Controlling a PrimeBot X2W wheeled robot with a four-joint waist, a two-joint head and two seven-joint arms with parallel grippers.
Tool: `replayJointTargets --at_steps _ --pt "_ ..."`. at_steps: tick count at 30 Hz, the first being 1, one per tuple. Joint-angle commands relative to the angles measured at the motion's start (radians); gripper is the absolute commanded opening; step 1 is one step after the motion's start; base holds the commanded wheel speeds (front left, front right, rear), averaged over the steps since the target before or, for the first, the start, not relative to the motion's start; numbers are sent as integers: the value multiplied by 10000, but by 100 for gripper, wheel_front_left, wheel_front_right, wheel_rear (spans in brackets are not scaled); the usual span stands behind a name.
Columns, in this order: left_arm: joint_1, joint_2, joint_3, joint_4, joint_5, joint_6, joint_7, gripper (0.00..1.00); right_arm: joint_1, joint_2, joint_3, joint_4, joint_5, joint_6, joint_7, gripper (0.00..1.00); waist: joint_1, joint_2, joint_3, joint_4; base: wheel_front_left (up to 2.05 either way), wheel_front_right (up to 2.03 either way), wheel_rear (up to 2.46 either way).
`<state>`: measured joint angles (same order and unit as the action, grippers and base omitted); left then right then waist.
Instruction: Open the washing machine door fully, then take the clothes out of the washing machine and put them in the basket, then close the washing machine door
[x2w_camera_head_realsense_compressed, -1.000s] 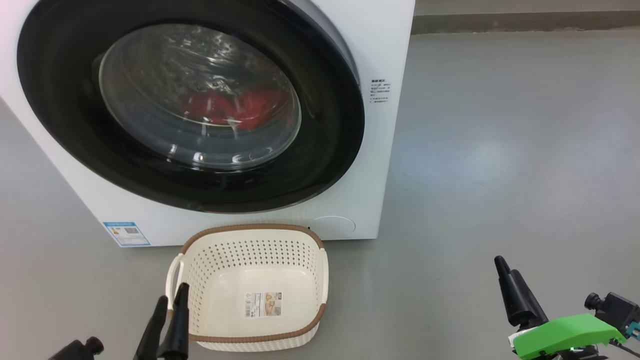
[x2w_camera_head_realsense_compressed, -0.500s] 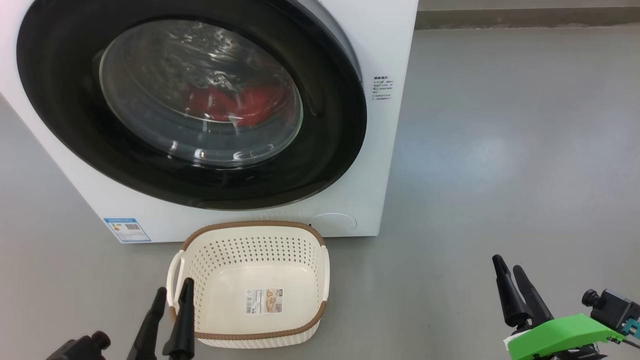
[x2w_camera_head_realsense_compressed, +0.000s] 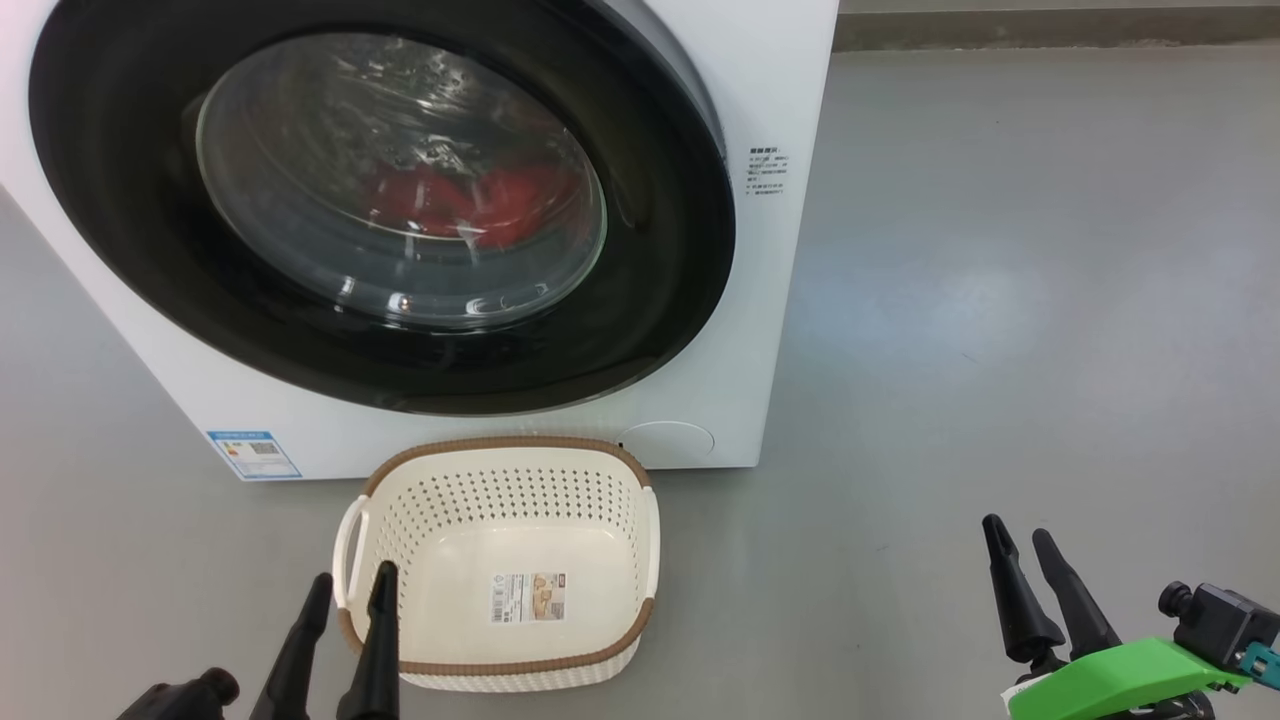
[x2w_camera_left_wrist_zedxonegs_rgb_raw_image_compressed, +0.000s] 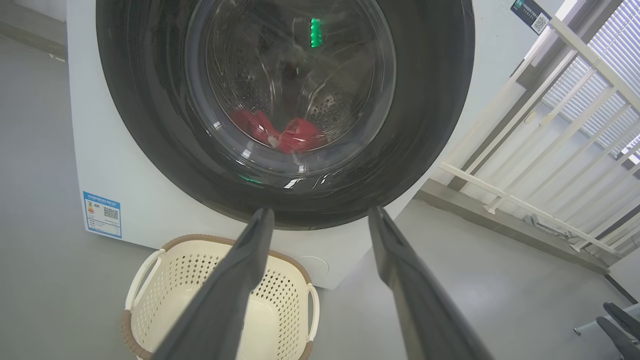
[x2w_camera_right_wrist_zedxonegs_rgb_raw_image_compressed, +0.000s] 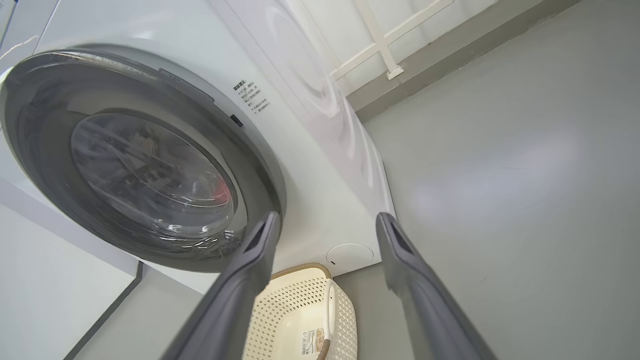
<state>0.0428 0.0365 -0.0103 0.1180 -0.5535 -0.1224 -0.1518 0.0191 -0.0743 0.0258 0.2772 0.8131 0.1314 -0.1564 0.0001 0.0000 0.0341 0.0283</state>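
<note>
The white washing machine (x2w_camera_head_realsense_compressed: 775, 300) stands ahead on the floor. Its door (x2w_camera_head_realsense_compressed: 665, 260), a wide black rim around a bulging glass window, covers the drum opening. Red clothes (x2w_camera_head_realsense_compressed: 470, 200) show through the glass at the bottom of the drum and again in the left wrist view (x2w_camera_left_wrist_zedxonegs_rgb_raw_image_compressed: 285, 132). The cream basket (x2w_camera_head_realsense_compressed: 500, 446) with a brown rim sits empty on the floor just before the machine. My left gripper (x2w_camera_head_realsense_compressed: 353, 575) is open at the basket's near left corner. My right gripper (x2w_camera_head_realsense_compressed: 1015, 528) is open, high above the floor well to the right of the basket.
A blue label (x2w_camera_head_realsense_compressed: 250, 452) is stuck at the machine's lower left and a round cover (x2w_camera_head_realsense_compressed: 665, 440) at its lower right. Open grey floor (x2w_camera_head_realsense_compressed: 1000, 300) stretches to the machine's right. A white railing (x2w_camera_left_wrist_zedxonegs_rgb_raw_image_compressed: 550, 150) and a low kerb run behind.
The head view has shifted slightly, so the machine and basket sit a little higher in it. Both grippers have barely moved and stay open; the right one has turned a little.
</note>
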Motion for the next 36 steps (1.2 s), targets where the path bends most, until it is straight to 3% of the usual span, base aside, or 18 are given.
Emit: replayJointTargets --at_steps 1,36 --pt "-91 109 175 -326 280 13 -138 100 -106 -179 210 -312 -213 -5 -134 100 -1 0 5 2 0 0 0" --pt "85 137 103 -353 3677 102 -1100 100 203 -117 -33 -507 -3430 -7 -1054 100 -1 0 165 -32 0 0 0"
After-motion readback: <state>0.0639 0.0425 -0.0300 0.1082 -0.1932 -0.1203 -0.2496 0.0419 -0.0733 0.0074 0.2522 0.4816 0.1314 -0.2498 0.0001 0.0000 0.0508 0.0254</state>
